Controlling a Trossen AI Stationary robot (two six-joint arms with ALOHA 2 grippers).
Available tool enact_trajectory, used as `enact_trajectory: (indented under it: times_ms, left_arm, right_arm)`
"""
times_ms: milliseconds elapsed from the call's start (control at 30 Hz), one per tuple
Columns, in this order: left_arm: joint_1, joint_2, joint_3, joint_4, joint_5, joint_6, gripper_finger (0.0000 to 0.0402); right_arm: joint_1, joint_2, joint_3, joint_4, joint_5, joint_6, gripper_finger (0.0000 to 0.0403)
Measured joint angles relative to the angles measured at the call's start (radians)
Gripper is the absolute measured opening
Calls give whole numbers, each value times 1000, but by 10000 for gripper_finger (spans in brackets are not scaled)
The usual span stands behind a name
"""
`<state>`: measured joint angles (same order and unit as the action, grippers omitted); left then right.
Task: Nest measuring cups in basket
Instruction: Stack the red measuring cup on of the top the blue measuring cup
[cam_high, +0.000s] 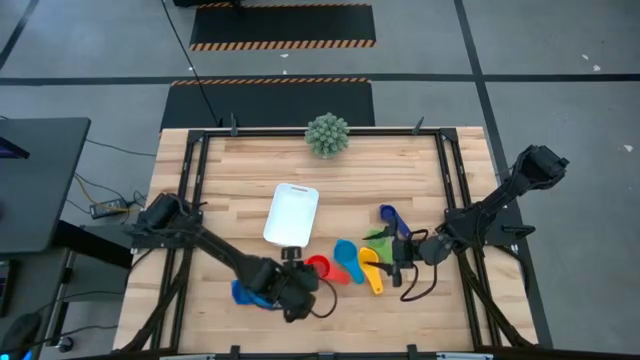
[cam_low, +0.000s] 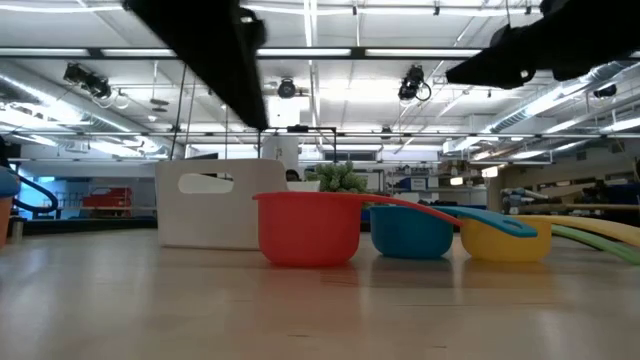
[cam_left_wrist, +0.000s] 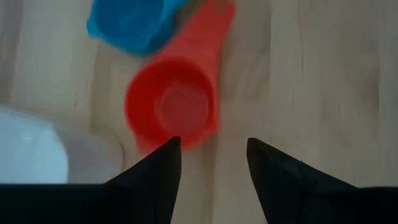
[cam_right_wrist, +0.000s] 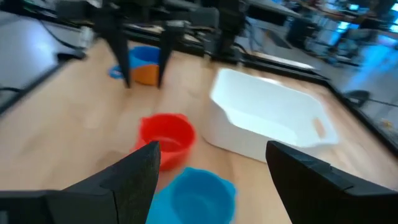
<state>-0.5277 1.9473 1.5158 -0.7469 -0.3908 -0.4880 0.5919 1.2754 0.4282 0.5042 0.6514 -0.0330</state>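
Just ahead of the parted, empty left jaws (cam_left_wrist: 211, 163), beside the basket (cam_high: 291, 213), the red cup (cam_left_wrist: 173, 112) is best approached squarely and clamped by its rim, while the right jaws (cam_right_wrist: 211, 168) wait open.

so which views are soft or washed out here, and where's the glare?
Left wrist view: the red cup and blue cup are blurred, claw fingers sharp-edged. Right wrist view: soft all over, basket nearly blown white. Low view: bright ceiling strip lights, arms in silhouette, cups crisp. High view: evenly lit, no glare.
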Motion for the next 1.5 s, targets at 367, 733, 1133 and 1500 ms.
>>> enact_trajectory:
  times_ms: [367,733,1133,1500]
  left_arm:
    - [58,76,-2,120,21,62,189]
    - [66,151,-1,129,62,68,160]
    - [63,151,29,84,131,128,16]
    - [-63,151,344,-399,138,90,15]
  right_arm:
    - [37,-128,0,-171,56,38,299]
    - [55,-135,0,-162,56,42,299]
    - [55,-128,0,-162,54,52,299]
    - [55,-128,0,-161,53,62,299]
